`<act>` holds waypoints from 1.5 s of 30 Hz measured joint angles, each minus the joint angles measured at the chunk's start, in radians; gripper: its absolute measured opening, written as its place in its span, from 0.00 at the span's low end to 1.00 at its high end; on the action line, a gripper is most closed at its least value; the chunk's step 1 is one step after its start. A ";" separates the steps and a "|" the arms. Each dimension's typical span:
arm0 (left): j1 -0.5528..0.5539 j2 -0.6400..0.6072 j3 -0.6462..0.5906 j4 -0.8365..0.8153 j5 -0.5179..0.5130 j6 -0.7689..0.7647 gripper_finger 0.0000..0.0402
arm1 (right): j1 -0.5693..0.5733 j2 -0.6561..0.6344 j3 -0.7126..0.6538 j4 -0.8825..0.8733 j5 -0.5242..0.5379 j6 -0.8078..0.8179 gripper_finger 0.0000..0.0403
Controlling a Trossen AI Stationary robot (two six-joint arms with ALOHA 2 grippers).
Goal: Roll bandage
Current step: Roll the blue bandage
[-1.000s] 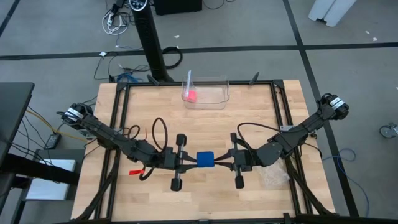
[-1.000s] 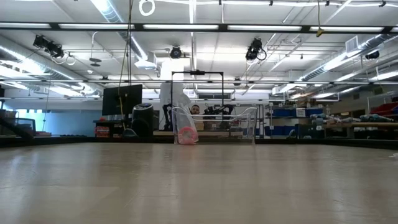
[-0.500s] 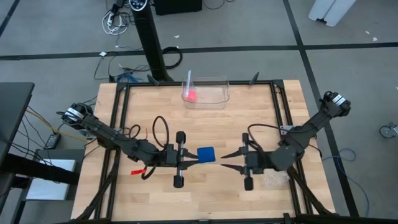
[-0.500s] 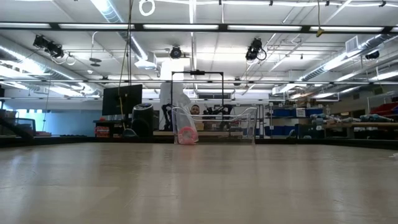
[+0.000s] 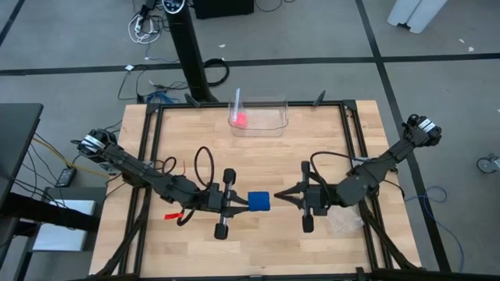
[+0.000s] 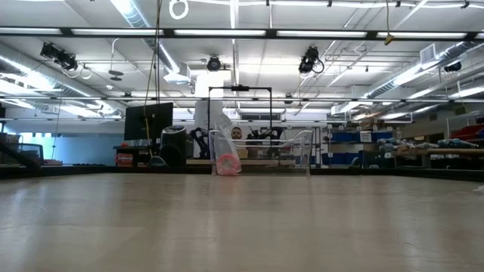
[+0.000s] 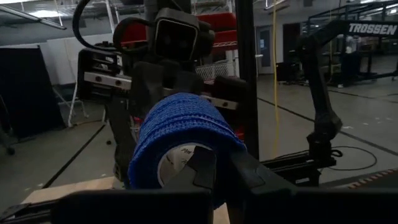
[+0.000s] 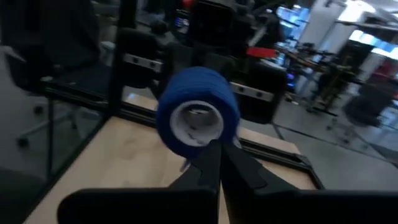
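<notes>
The bandage (image 5: 258, 201) is a small blue cylinder with a white core, held at the table's middle. It also shows in the left wrist view (image 7: 180, 134) and the right wrist view (image 8: 198, 112). My left gripper (image 5: 241, 203) is shut on it from the left. My right gripper (image 5: 276, 195) is shut, its tips a little short of the roll's right end, below the core's opening (image 8: 196, 124). Neither arm shows in the low view. My left gripper holds the roll at its left end, level, from the table's left. One finger (image 7: 203, 168) stands in front of the white core's opening and the other (image 7: 249, 177) outside the blue wall. The roll lies level, its axis along the fingers. My right gripper's shut tips (image 8: 212, 152) stop a little short of the roll.
A clear plastic bin (image 5: 269, 125) with a small pink object (image 5: 240, 120) stands at the table's far edge. A clear plastic bag (image 5: 341, 224) lies near the right arm. A small red thing (image 5: 169, 215) lies by the left arm. Dark rails frame the table.
My right gripper let go of the roll, drew back toward the table's right edge and opened. It then came back toward the roll and shut. The roll stayed in my left gripper, turned a little and then came level again.
</notes>
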 joint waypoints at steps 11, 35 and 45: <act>0.061 0.001 0.000 0.097 -0.076 -0.422 0.04 | 0.054 0.000 0.000 -0.005 0.157 -0.205 0.05; 0.190 0.001 -0.054 0.177 -0.060 -0.535 0.04 | -0.008 0.149 0.001 0.100 0.454 -0.298 0.13; 0.192 0.000 -0.054 0.230 0.005 -0.540 0.04 | -0.035 0.148 -0.039 0.039 0.443 -0.037 0.13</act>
